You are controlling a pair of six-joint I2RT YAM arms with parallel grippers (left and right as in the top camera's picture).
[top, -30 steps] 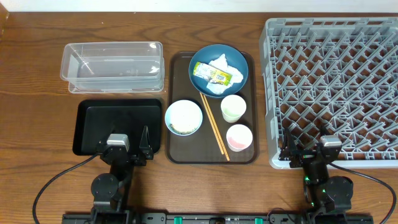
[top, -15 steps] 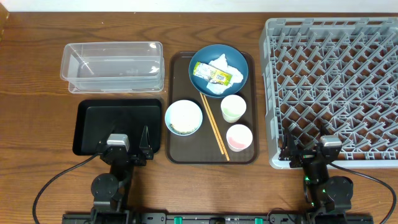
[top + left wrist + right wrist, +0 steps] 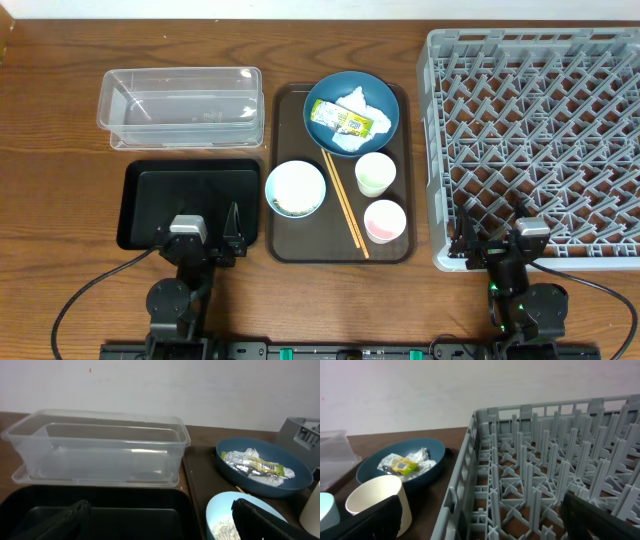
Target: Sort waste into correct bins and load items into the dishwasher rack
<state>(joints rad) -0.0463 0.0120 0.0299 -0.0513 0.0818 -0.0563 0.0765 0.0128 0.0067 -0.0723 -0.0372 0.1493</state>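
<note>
The large square grey plastic dishwasher rack with its lattice of upright pegs fills the right side of the wooden table. Left of it lies a flat brown serving tray. At the tray's far end sits a dark blue round plate carrying a crumpled white paper napkin and, on top of that, a small yellow-green printed wrapper.

Nearer on the tray stand a pale green-white cup and a pinkish cup. A pair of thin wooden chopsticks lies to their left. A white bowl with a pale blue rim rests at the tray's left edge, with loose white rice-like scraps inside.

Further left are the clear plastic tub – far – and the shallow glossy black tray – near.

The left gripper hangs over the black tray's near edge, jaws spread wide and holding nothing. The right gripper sits at the rack's near left corner, likewise released.
</note>
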